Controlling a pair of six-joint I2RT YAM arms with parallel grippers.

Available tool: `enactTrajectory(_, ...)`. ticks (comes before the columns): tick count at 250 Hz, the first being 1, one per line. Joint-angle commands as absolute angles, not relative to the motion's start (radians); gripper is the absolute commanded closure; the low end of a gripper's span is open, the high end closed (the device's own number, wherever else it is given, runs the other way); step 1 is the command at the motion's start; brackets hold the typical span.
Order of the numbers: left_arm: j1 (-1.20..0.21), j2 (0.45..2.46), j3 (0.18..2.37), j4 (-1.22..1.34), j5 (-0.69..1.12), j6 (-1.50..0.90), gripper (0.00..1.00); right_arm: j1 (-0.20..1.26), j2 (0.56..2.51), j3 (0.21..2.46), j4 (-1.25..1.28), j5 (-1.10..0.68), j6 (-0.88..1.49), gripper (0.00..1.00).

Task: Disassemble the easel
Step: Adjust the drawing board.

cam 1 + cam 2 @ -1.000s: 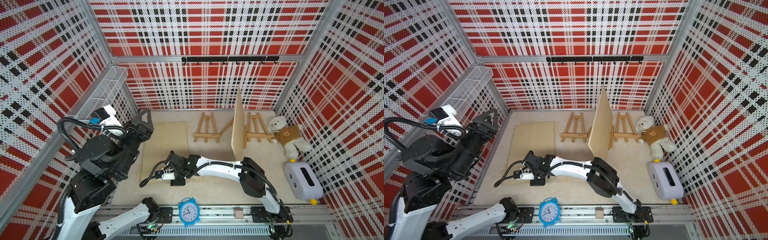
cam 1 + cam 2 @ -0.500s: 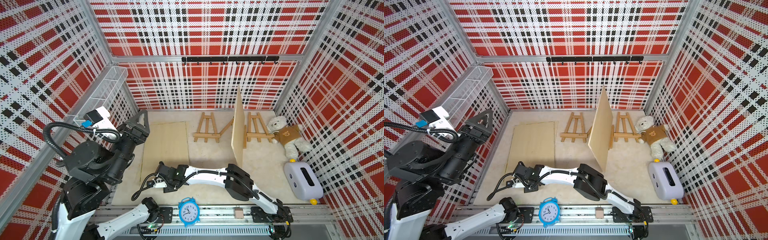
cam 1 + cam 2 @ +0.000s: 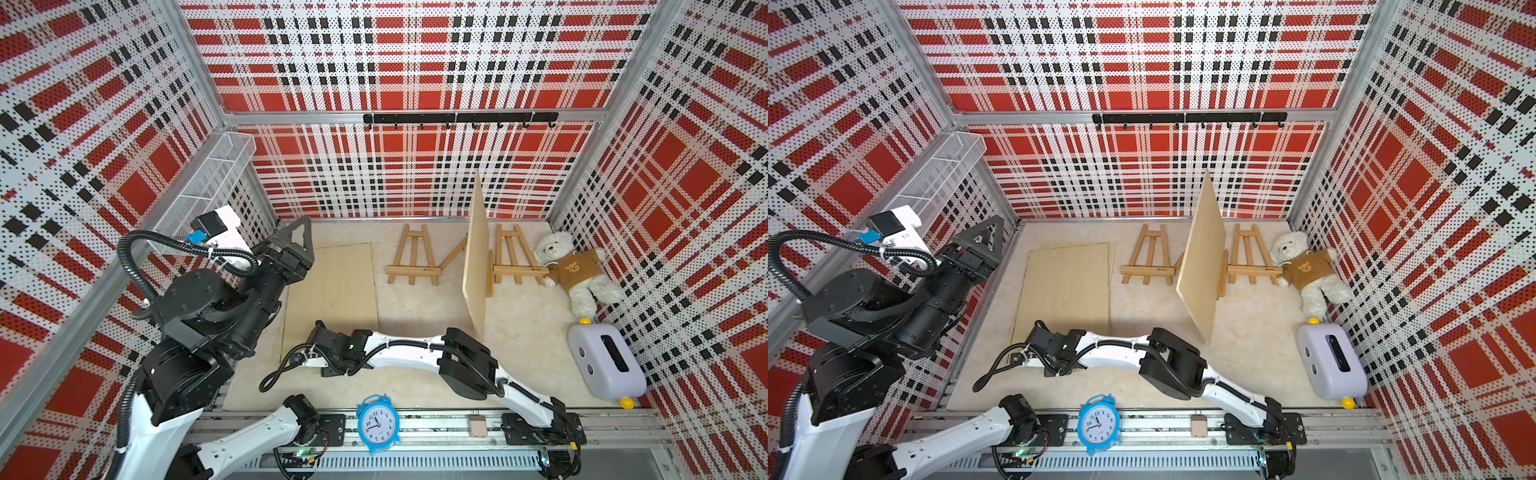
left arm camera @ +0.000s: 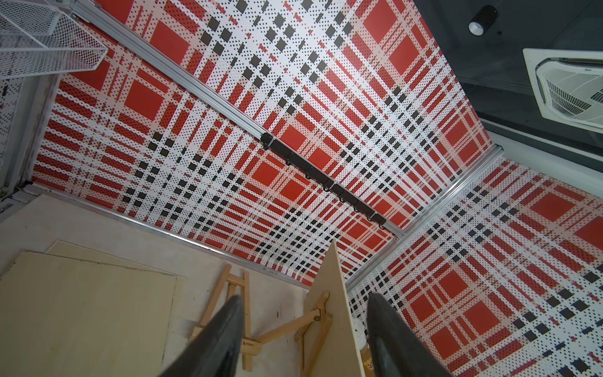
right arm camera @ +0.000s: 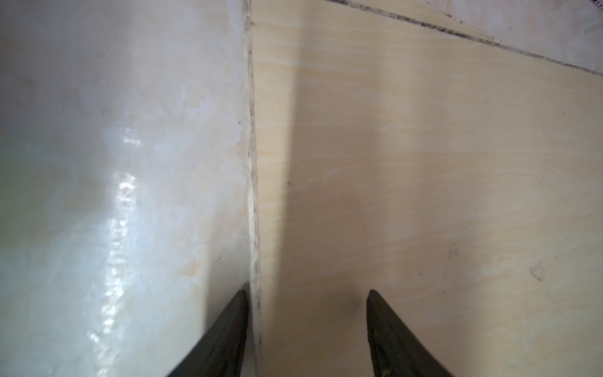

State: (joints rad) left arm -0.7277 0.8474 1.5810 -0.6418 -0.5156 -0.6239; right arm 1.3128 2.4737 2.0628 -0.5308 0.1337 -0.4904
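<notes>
Black rubber on both pairs of fingers. Left gripper [image 4: 306,295] cut off by the lower edge of its wrist view, fingers well apart with nothing held between them; at middle left in both top views, raised clear of the floor. Right gripper [image 5: 307,292] low in its wrist view, likewise parted and gripping nothing, astride the edge of a flat board [image 5: 424,163]. Blurred close up there, and in both top views hidden beneath its own wrist at lower centre.

Counted three boards. Two lie stacked left of centre [image 3: 332,286], the lower one only a sliver along the edges. One upright board [image 3: 476,249] stands edge-on right of centre.

Three wooden easels at the upper middle of the floor. One easel [image 3: 413,257] stands bare just left of the upright board. Another easel stands bare to that board's right, and the third holds the board, partly covered by it.

One teddy bear [image 3: 575,270] at the right. One lilac toaster [image 3: 604,361] below it. One blue alarm clock [image 3: 376,424] at bottom centre.

One wire basket [image 3: 208,187] on the wall at upper left, split into compartments. Contents not to be made out through the mesh.
</notes>
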Motion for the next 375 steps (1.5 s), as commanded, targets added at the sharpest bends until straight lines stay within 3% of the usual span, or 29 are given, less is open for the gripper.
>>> enactTrajectory(1,-0.687,0.85,1.589,-0.632,-0.476,-0.637,0.37,1.308,2.52,2.111,-0.504,0.128,-0.471,0.4)
enactTrajectory(139,-0.327,0.865,1.545,-0.621,-0.086,-0.769,0.37,1.296,2.487,2.115,-0.516,0.003,-0.474,0.4)
enactTrajectory(169,-0.281,0.868,1.53,-0.602,-0.042,-0.785,0.36,1.295,2.499,2.115,-0.502,0.075,-0.471,0.4)
enactTrajectory(248,-0.244,0.893,1.532,-0.588,0.018,-0.799,0.37,1.287,2.563,2.179,-0.478,0.232,-0.424,0.4)
enactTrajectory(375,-0.226,0.902,1.539,-0.64,0.03,-0.775,0.37,1.253,2.617,2.292,-0.469,0.245,-0.36,0.38)
